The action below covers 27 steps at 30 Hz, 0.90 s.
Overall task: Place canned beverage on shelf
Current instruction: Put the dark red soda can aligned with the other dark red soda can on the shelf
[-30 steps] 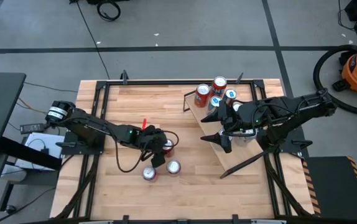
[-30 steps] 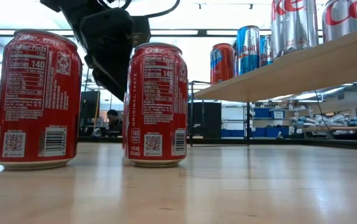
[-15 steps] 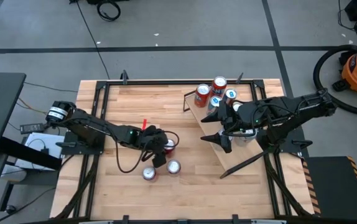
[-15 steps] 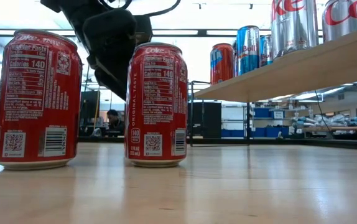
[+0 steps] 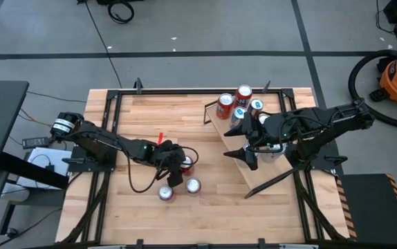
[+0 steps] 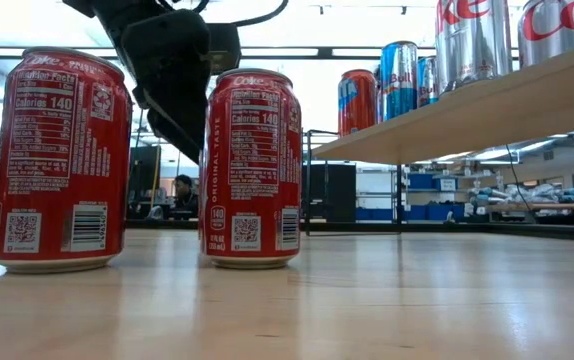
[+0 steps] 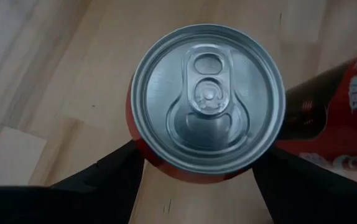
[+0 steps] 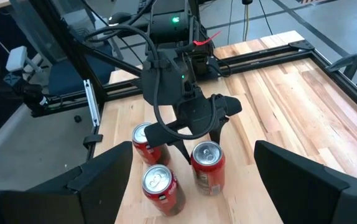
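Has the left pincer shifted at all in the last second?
No. In the low view the left pincer has not edged away from the nearer red can, which stands unmoved on the table.

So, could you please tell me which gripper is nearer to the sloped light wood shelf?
The right gripper hovers over the sloped light wood shelf; the left gripper is well off to its side, over three red cans.

The left red can [image 6: 60, 160] reads "Calories 140"; the second can [image 6: 252, 165] reads "ORIGINAL TASTE".
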Motion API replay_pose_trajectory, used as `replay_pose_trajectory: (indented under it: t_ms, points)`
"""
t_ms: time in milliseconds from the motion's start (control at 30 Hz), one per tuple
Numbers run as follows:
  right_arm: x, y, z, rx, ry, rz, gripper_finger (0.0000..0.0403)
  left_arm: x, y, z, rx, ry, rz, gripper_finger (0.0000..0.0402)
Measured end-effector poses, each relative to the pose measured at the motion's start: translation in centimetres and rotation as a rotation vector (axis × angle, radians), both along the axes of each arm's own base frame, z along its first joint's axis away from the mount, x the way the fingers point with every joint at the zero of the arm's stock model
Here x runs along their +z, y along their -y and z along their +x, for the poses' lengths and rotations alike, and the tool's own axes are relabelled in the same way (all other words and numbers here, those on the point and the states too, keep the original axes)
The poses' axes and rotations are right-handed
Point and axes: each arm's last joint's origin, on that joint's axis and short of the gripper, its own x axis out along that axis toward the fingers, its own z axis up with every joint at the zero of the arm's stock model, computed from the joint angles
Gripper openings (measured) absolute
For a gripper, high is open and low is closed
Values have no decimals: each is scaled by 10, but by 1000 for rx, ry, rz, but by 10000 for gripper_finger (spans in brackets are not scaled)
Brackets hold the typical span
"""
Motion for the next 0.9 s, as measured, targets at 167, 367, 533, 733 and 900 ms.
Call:
replay_pose_trajectory:
  t_ms: [167,367,533,733,900]
  points:
    - [-3,-2,3,41,-22,31,346,0,2,-1,-10,-5,-5,287]
    - [-24,-9,25,91,-123,19,346,0,3,-1,51,-5,-46,289]
    - [-41,-15,42,123,-189,15,346,-3,3,-3,94,-19,-89,310]
    - [-52,-19,52,167,-228,25,346,-2,4,-1,43,-11,-100,317]
    - [-51,-19,53,166,-214,34,346,-3,5,-4,-15,-52,-91,317]
